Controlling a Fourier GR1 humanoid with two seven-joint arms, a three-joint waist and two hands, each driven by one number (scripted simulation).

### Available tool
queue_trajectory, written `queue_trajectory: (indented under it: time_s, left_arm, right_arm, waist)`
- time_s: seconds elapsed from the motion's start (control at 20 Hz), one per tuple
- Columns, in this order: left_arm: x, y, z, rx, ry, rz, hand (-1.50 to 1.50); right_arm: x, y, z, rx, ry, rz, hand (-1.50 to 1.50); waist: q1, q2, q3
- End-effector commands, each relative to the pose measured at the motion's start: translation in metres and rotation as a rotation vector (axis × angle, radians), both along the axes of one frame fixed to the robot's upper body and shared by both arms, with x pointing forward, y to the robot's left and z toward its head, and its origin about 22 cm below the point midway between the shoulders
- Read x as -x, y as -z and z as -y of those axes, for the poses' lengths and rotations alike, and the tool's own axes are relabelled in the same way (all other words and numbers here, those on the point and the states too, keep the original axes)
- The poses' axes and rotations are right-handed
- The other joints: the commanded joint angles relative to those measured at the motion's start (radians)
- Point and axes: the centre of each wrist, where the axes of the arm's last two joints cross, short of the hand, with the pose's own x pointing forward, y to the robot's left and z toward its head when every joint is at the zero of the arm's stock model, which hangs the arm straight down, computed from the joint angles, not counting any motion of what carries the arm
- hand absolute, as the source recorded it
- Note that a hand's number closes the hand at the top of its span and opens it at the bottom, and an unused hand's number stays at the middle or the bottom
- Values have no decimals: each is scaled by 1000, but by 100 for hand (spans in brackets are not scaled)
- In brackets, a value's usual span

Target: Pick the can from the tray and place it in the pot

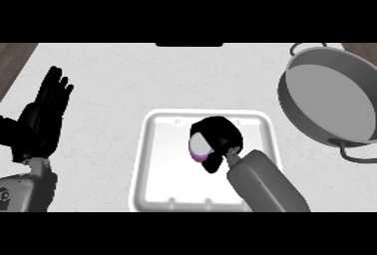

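- Head view: I see my right hand (219, 133) curled round the can (198, 147) over the tray (158, 169).
- My left hand (44, 114) rests open, fingers straight.

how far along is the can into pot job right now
Early. The right hand is curled round the can over the white tray, so the grasp looks made. Lifting and carrying it to the pot, which shows nothing inside, is left. The left hand rests open at the left.
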Motion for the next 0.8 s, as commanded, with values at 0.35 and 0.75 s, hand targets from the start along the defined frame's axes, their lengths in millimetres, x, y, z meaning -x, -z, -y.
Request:
queue_trajectory:
  time_s: [0.35,0.75]
  left_arm:
    - [9,9,10,5,5,-6,0]
    - [5,-16,2,-7,6,-8,0]
  right_arm:
    - [33,15,5,4,-14,22,150]
    - [89,-22,-8,-18,82,82,150]
  waist:
    - [-7,1,0]
    - [-7,0,0]
